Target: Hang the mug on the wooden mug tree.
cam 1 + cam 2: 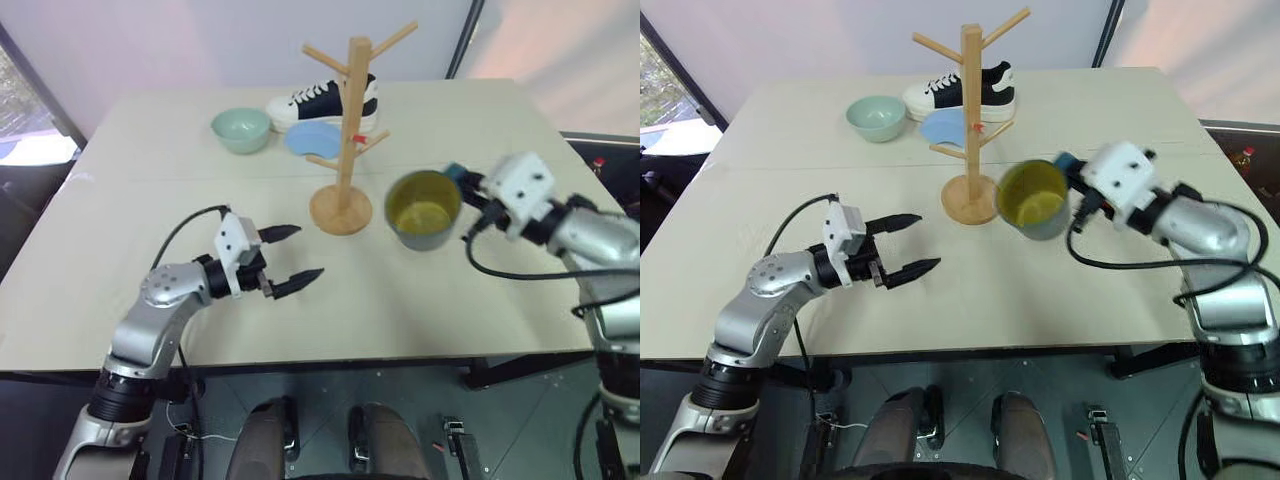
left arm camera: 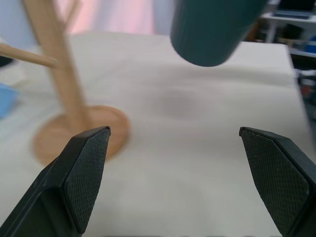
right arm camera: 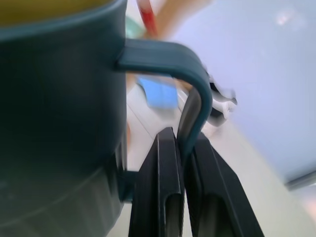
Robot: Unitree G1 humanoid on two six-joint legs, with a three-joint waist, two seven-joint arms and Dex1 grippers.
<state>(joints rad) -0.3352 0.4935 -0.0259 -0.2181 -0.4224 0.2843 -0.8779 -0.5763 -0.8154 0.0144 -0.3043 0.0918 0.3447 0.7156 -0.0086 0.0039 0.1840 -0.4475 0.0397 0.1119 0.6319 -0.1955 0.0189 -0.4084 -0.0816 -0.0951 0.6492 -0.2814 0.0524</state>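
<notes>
Ribbed teal mug (image 1: 424,210) by curved handle in right pincer (image 3: 183,148)

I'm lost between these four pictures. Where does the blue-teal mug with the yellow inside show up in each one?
Left eye view: dusty blue-teal ceramic mug, right of centre, beside the light wooden mug tree.
Right eye view: mug just right of the tree's base.
Left wrist view: its dark underside along the upper edge.
Right wrist view: mug body and handle, held by the right end effector.
Shared landmark: the mug tree.
</notes>
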